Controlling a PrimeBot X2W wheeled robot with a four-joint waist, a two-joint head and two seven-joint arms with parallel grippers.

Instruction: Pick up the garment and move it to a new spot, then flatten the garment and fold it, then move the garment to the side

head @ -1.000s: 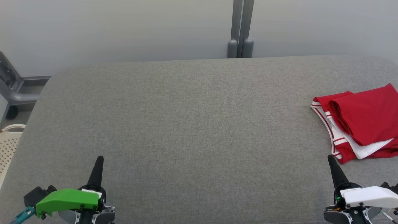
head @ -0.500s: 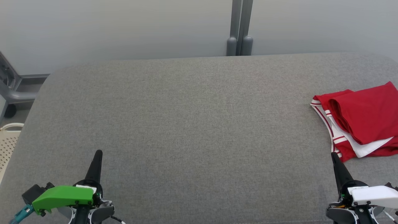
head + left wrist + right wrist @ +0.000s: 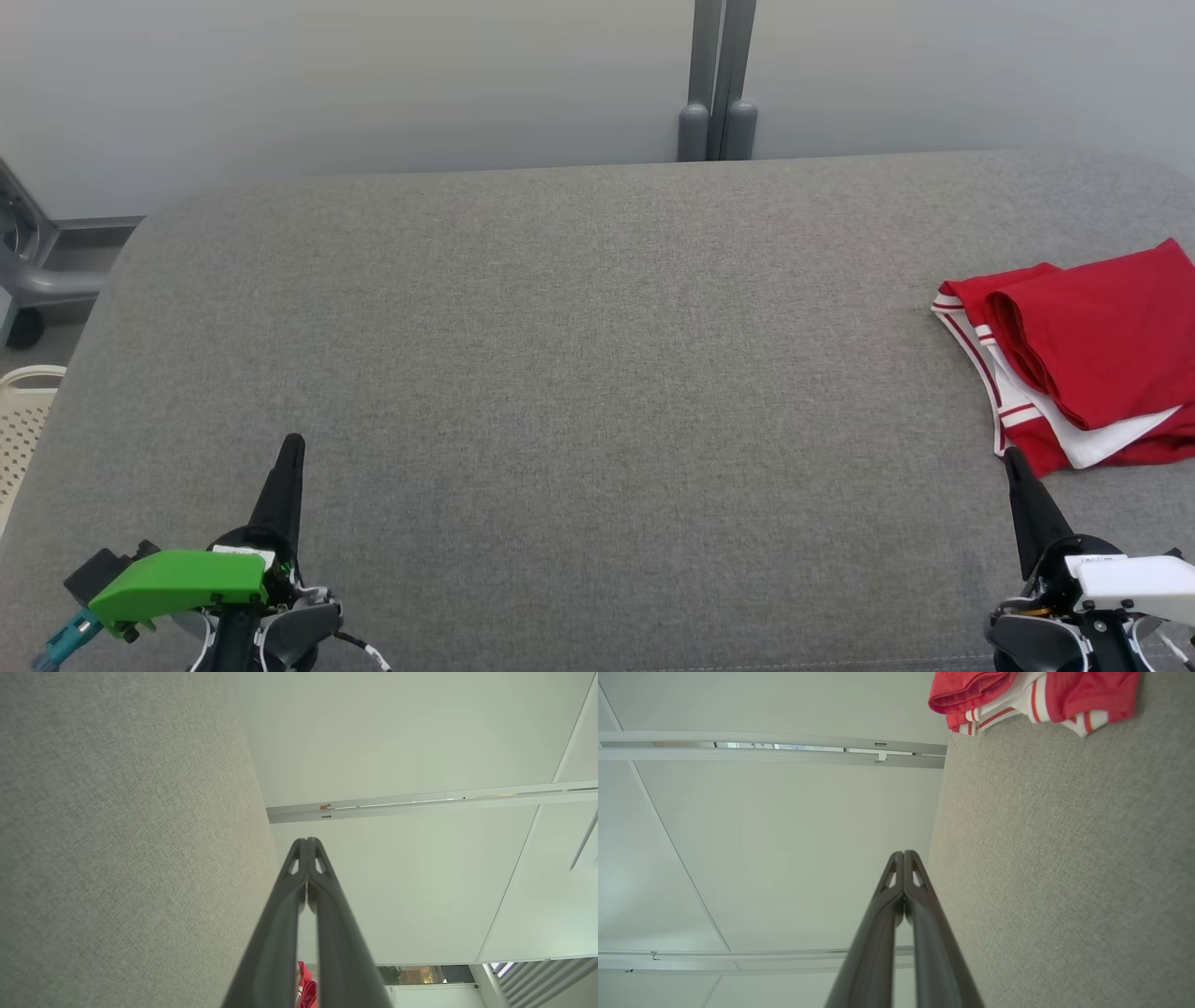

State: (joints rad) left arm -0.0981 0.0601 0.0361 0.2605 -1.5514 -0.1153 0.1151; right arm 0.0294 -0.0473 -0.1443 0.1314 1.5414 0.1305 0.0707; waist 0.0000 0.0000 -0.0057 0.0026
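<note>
Resting folded at the right edge of the grey surface (image 3: 579, 373), the garment (image 3: 1092, 373) lies free. Left gripper (image 3: 292, 442) and right gripper (image 3: 1011, 457) are pressed together, empty. Risk: the nearby right gripper may snag loose layers.

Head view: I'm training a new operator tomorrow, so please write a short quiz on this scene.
1. True or false: the garment lies near the right edge of the grey surface.
2. The right hand is: A) shut on the garment; B) shut, holding nothing; C) wide open.
3. Fill in: the left hand is ___ (open or shut).

Key: 1 true; 2 B; 3 shut.
</note>
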